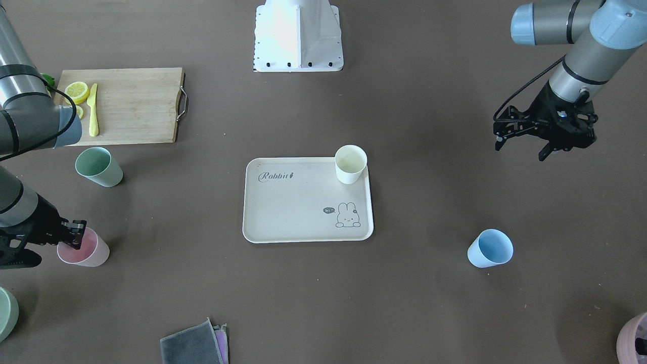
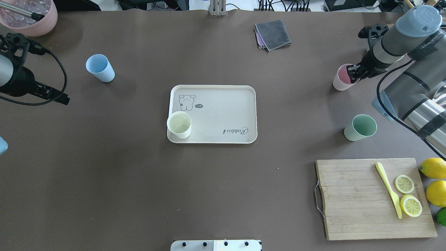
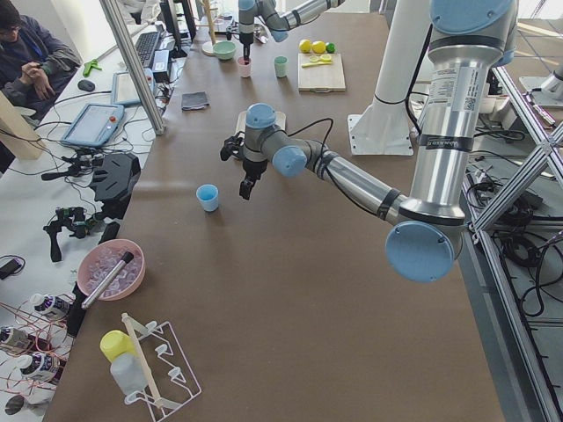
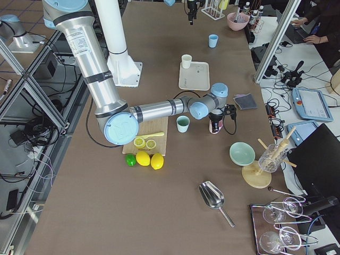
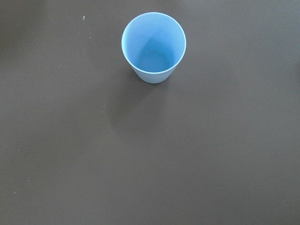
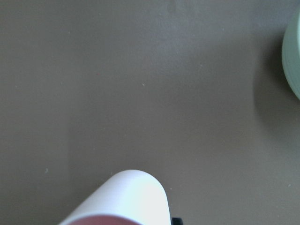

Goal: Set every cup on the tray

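Pink cup (image 1: 93, 253) directly under right end effector (image 1: 76, 233).

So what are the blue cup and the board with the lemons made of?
The blue cup looks like matte plastic, probably: smooth, one even colour, no shine. The cutting board looks like wood, maybe bamboo: pale brown strips with grain lines.
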Motion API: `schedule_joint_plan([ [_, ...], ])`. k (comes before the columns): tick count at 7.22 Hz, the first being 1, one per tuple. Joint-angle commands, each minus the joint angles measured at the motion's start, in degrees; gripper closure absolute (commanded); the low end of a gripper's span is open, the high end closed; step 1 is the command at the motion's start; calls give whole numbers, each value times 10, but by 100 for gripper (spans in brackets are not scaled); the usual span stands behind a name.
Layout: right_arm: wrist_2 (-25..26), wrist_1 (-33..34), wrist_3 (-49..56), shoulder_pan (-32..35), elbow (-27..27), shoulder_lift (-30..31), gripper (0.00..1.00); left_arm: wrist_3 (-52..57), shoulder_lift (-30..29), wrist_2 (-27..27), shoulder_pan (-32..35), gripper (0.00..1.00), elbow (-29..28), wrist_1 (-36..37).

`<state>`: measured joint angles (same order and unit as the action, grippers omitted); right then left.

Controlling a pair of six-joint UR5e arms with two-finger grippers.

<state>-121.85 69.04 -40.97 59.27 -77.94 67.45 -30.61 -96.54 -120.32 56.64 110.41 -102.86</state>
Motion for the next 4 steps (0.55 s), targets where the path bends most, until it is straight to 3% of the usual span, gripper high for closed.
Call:
schedule_joint_plan([
  [1, -2, 2, -91, 0, -3, -39, 100, -2, -1, 0, 0, 2, -21, -29],
  [4, 8, 7, -295, -73, -19, -106, 100, -2, -1, 0, 0, 1, -29, -38],
])
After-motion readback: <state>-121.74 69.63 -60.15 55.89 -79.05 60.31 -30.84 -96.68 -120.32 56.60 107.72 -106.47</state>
